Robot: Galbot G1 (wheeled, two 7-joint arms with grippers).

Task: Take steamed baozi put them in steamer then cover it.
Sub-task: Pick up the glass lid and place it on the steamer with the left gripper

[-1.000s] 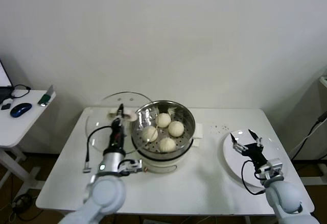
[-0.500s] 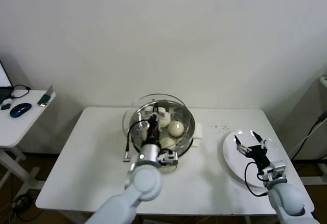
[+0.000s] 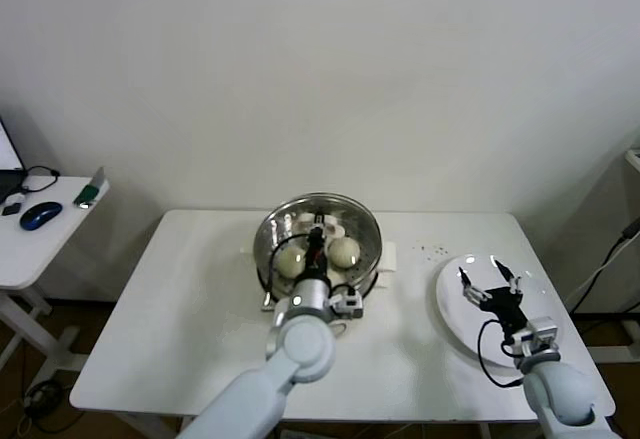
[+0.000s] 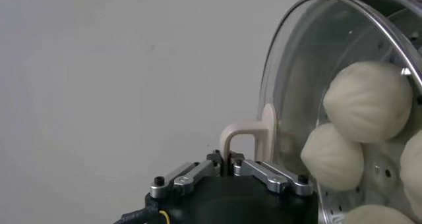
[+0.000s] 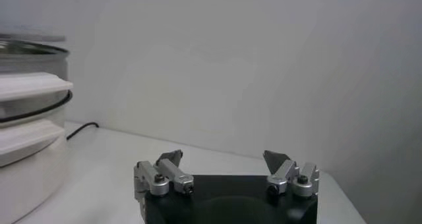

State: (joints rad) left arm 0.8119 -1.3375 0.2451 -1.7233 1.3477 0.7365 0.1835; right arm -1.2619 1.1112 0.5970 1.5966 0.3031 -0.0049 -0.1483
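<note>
1. Plain white wall behind, white rectangular table [image 3: 150, 349] in front; a second white side desk [image 3: 40, 244] off to the robot's left carries a dark blue computer mouse [image 3: 40, 215].
2. Round shiny stainless-steel steamer pot [image 3: 366, 269] on a white electric base sits mid-table, toward the back edge.
3. Round clear glass cover with metal rim [image 3: 318, 199] is over the pot mouth. Head view shows it about centred; whether it is fully seated I cannot tell. In the left wrist view the rim [image 4: 290, 60] sits against the pot wall.
4. Flat white round plate [image 3: 450, 309] lies well apart on the robot's right, nothing on it but the arm above.
5. Small cream-white dough baozi [image 3: 344, 251] are inside the steamer under the glass; two show clearly from the head, several through the lid [image 4: 366, 101] from the wrist.
6. Left gripper [image 3: 317, 231] is above the pot centre, fingers clenched on the cream-white bar handle [image 4: 245, 136] of the cover.
7. Right gripper [image 3: 490, 281] hovers over the plate, fingers spread wide, holding nothing, idle.
8. Risk: if the fingers release while the cover is off-centre or tilted, its rim could ride on the pot edge and slide off. Pulling away before fully opening could drag the cover up by the handle.
</note>
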